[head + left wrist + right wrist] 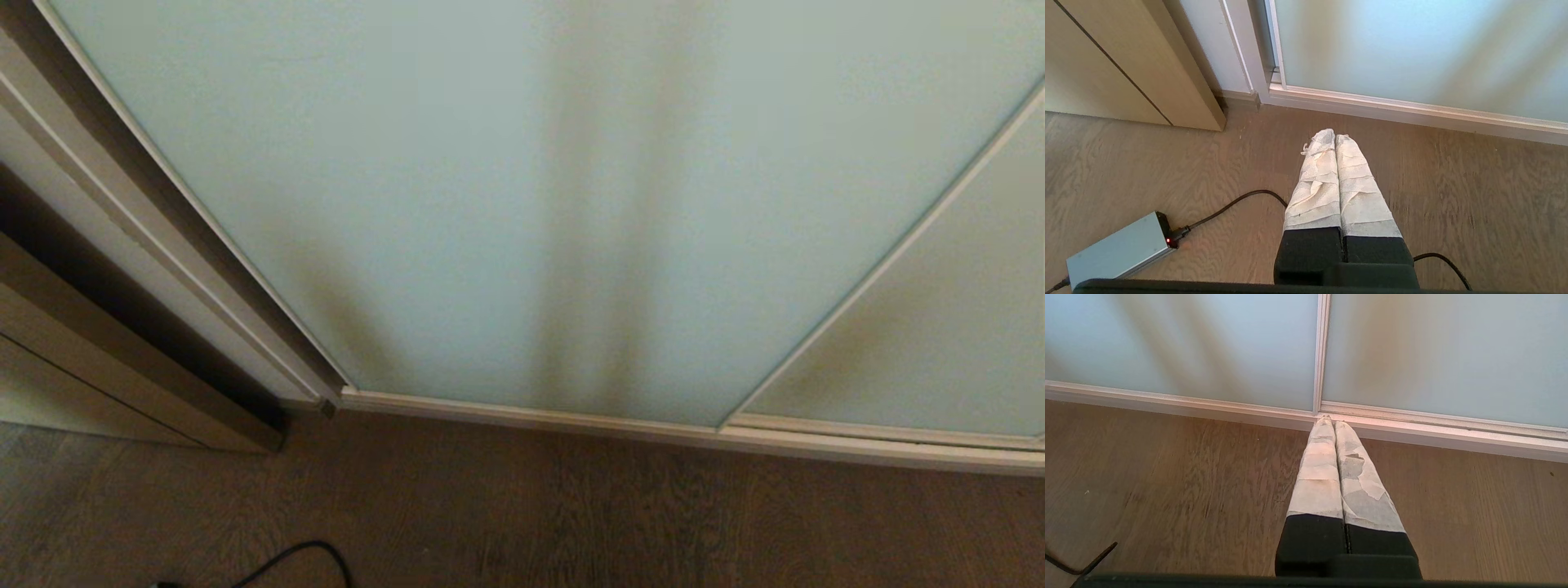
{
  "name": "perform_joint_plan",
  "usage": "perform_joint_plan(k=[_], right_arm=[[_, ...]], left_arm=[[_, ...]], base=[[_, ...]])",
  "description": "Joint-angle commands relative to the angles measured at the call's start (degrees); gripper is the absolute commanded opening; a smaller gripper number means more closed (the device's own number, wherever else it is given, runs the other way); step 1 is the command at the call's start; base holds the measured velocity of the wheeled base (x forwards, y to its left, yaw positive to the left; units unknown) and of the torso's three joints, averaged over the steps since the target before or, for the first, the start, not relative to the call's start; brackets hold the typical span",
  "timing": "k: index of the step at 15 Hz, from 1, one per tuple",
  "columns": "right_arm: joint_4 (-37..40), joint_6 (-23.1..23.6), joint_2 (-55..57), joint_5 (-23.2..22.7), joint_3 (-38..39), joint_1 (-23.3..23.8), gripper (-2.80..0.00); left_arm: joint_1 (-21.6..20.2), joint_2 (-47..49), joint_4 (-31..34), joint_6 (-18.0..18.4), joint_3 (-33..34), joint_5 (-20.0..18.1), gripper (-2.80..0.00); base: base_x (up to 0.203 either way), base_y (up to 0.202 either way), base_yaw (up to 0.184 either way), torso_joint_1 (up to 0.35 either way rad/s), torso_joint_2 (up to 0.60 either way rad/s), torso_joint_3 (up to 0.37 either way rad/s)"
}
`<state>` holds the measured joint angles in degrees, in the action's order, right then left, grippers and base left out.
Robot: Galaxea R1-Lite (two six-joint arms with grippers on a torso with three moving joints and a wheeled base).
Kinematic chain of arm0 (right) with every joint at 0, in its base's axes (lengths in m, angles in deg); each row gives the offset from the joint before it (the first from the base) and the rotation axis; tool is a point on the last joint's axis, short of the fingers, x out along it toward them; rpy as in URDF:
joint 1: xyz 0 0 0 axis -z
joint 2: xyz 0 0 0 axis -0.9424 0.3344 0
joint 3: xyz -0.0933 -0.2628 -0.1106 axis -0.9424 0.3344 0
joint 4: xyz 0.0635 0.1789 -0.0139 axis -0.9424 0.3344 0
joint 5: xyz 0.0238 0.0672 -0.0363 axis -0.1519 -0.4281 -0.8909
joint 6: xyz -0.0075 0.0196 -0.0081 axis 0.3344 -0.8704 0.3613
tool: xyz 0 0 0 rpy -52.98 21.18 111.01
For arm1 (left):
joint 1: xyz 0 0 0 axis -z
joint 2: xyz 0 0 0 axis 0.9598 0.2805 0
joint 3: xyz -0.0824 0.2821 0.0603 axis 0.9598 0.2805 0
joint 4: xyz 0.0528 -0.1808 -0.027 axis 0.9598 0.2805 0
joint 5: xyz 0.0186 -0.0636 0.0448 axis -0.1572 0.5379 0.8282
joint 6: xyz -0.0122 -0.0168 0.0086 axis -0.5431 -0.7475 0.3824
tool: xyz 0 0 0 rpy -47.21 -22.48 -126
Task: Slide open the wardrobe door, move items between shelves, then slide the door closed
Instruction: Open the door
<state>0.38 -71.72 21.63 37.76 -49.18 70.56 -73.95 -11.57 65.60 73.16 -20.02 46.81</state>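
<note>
The sliding wardrobe door (457,188) fills the head view, a wide pane of frosted pale blue-green glass in a cream frame, standing just short of the left jamb. A second pane (939,343) sits behind it on the right. The same door shows in the left wrist view (1412,49) and the right wrist view (1188,347). My left gripper (1334,137) hangs above the wooden floor, shut, its taped fingers pressed together with nothing between them. My right gripper (1330,421) is shut too and empty, pointing at the bottom rail where the two panes meet. The items and the shelves are hidden behind the door.
A beige cabinet (1126,69) stands left of the wardrobe. On the floor lie a grey power brick (1118,247) with a red light and a black cable (1237,200). The bottom rail (571,420) runs along the wooden floor (571,523).
</note>
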Motion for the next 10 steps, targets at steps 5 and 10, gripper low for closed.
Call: perform_joint_plan(k=[5,10], right_arm=[[-0.02,-0.02,0.0,0.0,0.09,-0.01,-2.8],[-0.02,0.05,0.0,0.0,0.09,-0.01,-2.8]], left_arm=[[-0.02,0.05,0.27,0.13,-0.1,0.01,-2.8],[-0.02,0.05,0.09,0.67,-0.53,0.39,-2.8]], base=[[0.0,0.0,0.0,0.0,0.0,0.0],[0.0,0.0,0.0,0.0,0.0,0.0]])
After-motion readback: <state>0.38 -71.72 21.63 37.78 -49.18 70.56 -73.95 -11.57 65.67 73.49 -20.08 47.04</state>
